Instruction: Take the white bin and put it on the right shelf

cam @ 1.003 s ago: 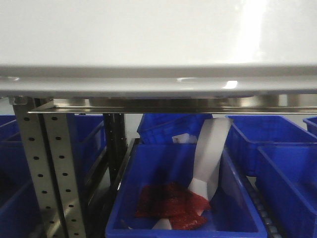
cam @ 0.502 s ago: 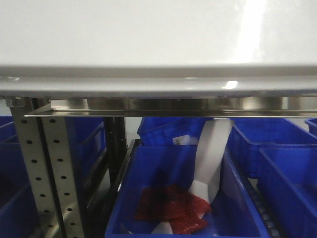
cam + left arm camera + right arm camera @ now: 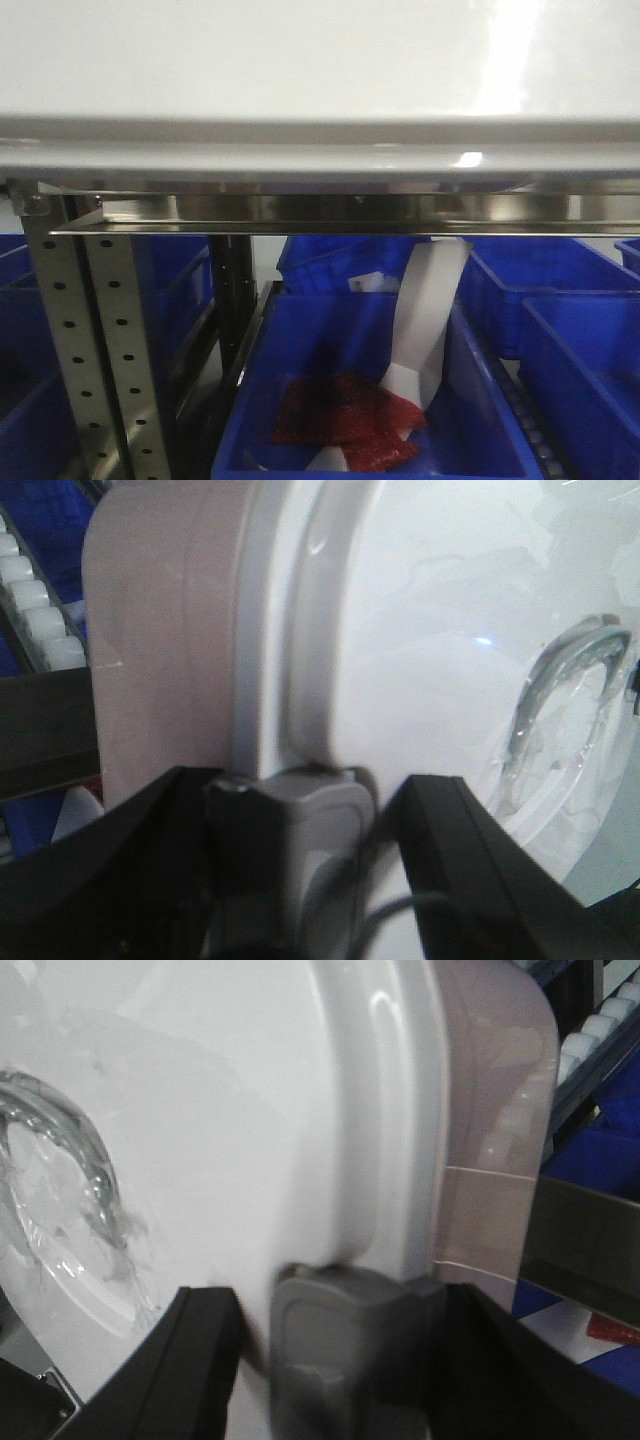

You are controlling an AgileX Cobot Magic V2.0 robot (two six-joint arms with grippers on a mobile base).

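The white bin [image 3: 320,70] fills the top of the front view, its glossy lid and thick rim hanging just above the right shelf's steel front rail [image 3: 330,212]. In the left wrist view my left gripper [image 3: 300,790] straddles the bin's [image 3: 420,630] rim at a grey latch [image 3: 325,840], one black finger [image 3: 470,850] over the lid and the other on the body side. In the right wrist view my right gripper [image 3: 345,1290] holds the bin's [image 3: 250,1110] other end the same way, around its grey latch [image 3: 345,1340]. Neither gripper shows in the front view.
A perforated steel post [image 3: 100,350] stands at the left under the rail. Blue bins sit below; the nearest [image 3: 370,400] holds red bubble wrap [image 3: 340,410] and a white paper strip [image 3: 425,310]. Roller tracks [image 3: 35,590] [image 3: 600,1030] show beside the bin.
The bin's rim has risen slightly against the shelf rail, widening the gap between them. The shelf and blue bins have shifted a little down in view. Both grips are unchanged.
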